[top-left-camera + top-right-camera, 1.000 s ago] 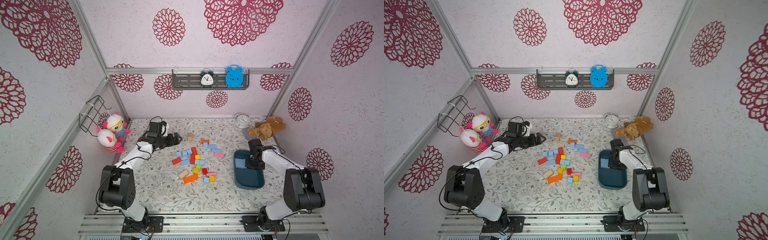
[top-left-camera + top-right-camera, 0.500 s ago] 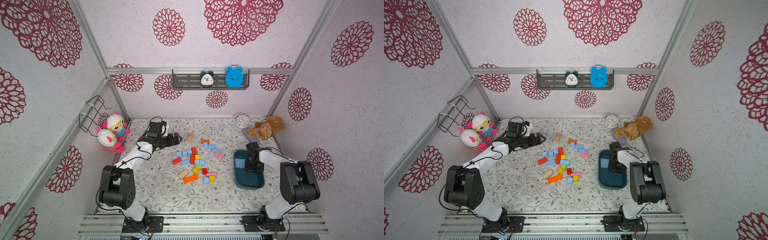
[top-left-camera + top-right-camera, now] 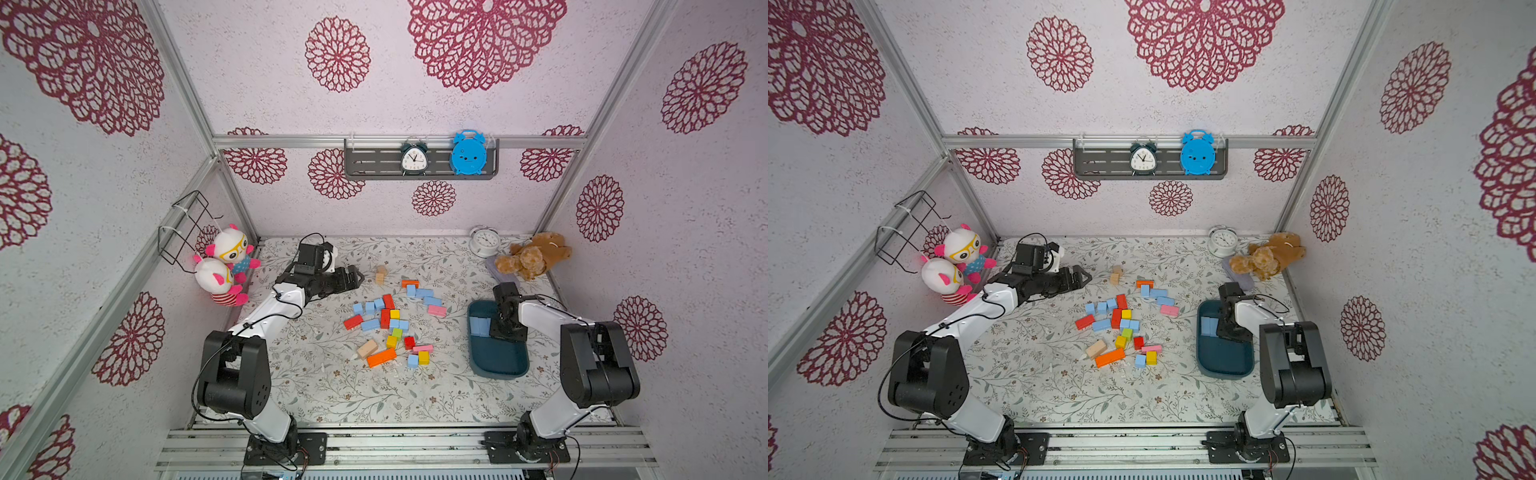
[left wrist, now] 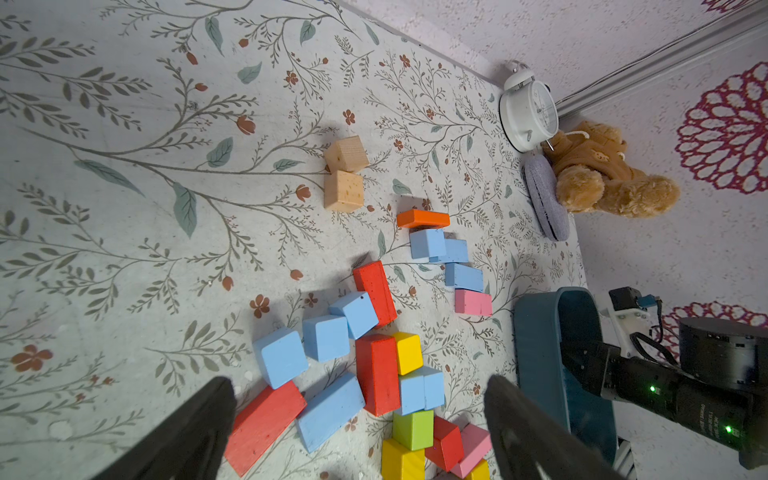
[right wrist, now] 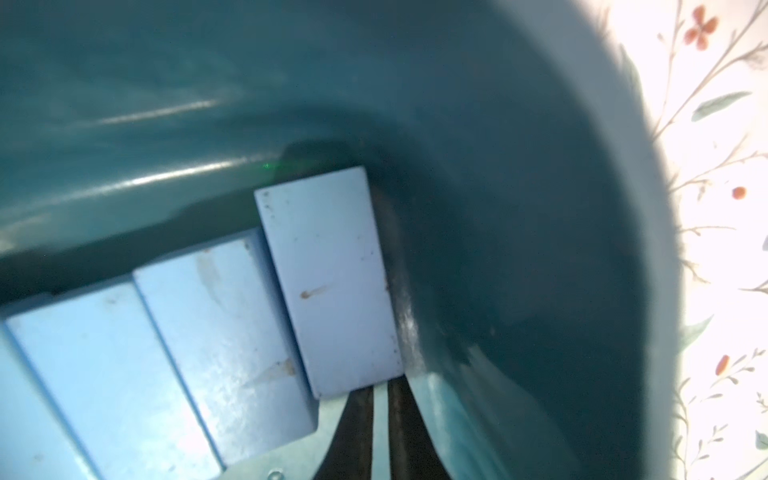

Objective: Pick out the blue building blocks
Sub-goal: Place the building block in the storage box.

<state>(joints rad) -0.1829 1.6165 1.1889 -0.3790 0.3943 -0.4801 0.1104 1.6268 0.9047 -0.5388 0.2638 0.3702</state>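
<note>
Several blue building blocks [image 3: 370, 325] [image 3: 1101, 325] [image 4: 280, 357] lie mixed with other coloured blocks at the middle of the table. A few more blue building blocks [image 3: 478, 326] [image 3: 1208, 326] [image 5: 328, 282] lie flat inside the dark teal tub [image 3: 498, 372] [image 3: 1225, 370] [image 4: 536, 353] [image 5: 498, 208]. My right gripper [image 3: 505, 328] [image 3: 1231, 330] [image 5: 380, 390] is down in the tub beside them, shut with nothing between its fingers. My left gripper [image 3: 358, 277] [image 3: 1086, 277] [image 4: 357, 386] hovers open, behind and left of the pile, holding nothing.
Red, orange, yellow, green, pink and tan blocks [image 3: 382, 357] lie among the blue ones. Two plush dolls [image 3: 226, 266] sit at the back left. A white alarm clock [image 3: 484, 240], a teddy bear [image 3: 534, 255] and a grey pad [image 4: 544, 203] sit at the back right.
My right gripper's jaws have closed the last bit inside the tub, and that arm has shifted slightly. The left arm and the blocks on the table have not moved.
</note>
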